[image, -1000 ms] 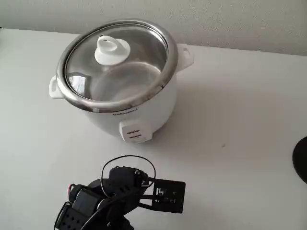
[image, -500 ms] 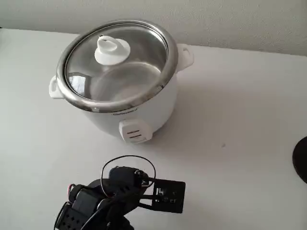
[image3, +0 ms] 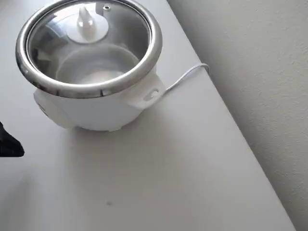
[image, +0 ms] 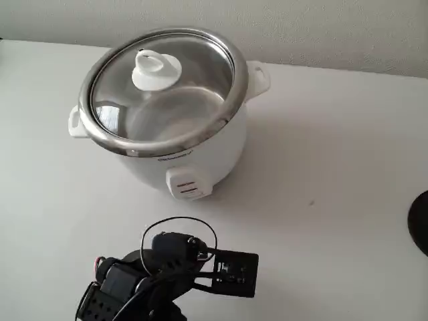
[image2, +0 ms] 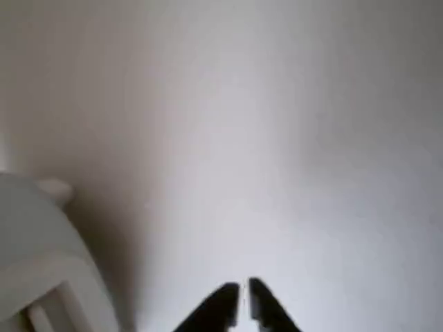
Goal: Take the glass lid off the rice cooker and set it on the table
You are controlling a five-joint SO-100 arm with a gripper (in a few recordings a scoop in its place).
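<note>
Lid (image: 164,87) seated on the rice cooker (image: 194,157) at twelve o'clock from the arm; gripper (image2: 243,299) near-closed, empty, low over the table (image: 334,167). Approach not begun: rise, open, reach the knob (image: 156,69).

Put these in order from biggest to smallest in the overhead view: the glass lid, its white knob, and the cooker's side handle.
1. The glass lid, as wide as the rice cooker.
2. The white knob.
3. The side handle, which looks clearly smaller than the knob.
</note>
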